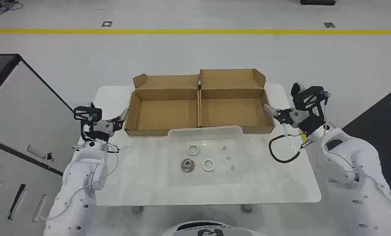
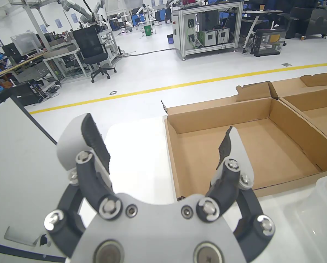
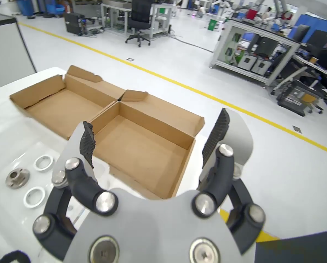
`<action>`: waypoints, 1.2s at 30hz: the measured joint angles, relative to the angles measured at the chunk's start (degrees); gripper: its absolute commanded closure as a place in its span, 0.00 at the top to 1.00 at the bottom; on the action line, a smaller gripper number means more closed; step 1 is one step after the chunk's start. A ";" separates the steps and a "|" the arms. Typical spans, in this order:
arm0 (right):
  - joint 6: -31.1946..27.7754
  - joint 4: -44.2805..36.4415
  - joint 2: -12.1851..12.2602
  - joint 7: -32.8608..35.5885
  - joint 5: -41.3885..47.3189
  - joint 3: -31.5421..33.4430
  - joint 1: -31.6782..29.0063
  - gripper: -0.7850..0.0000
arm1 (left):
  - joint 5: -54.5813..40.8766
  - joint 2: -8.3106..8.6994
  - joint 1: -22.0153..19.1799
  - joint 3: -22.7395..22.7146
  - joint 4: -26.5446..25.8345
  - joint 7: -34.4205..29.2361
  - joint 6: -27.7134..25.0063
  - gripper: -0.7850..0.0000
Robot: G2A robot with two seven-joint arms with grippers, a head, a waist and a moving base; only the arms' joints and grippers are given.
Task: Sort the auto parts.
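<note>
Auto parts (image 1: 208, 165), a metal flange (image 1: 187, 165) and two white rings (image 1: 192, 149) (plus a few smaller bits), lie in a clear tray (image 1: 204, 129) at the centre of the table (image 1: 140, 175), just in front of two open cardboard boxes (image 1: 162, 114). The left gripper (image 1: 120, 118) and right gripper (image 1: 269, 109) hover at the boxes' outer corners, jaws spread, holding nothing.

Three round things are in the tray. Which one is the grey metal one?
The flanged hub. It is grey and shiny; the far ring and the near ring are white.
</note>
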 measured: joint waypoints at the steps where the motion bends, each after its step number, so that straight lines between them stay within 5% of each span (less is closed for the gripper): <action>1: -1.51 -0.45 0.17 2.22 1.57 0.23 0.49 1.00 | 0.00 0.00 0.00 0.00 0.00 0.00 0.00 1.00; 14: -15.97 0.40 3.31 33.05 22.09 -4.64 13.08 1.00 | 0.00 0.00 0.00 0.00 0.00 0.00 0.00 1.00; 22: -13.99 2.36 7.41 35.37 23.97 -16.55 22.26 1.00 | 0.00 0.00 0.00 0.00 0.00 0.00 0.00 1.00; 36: -13.77 7.00 18.63 35.60 30.69 -42.33 38.96 1.00 | 0.00 0.00 0.00 0.00 0.00 0.00 0.00 1.00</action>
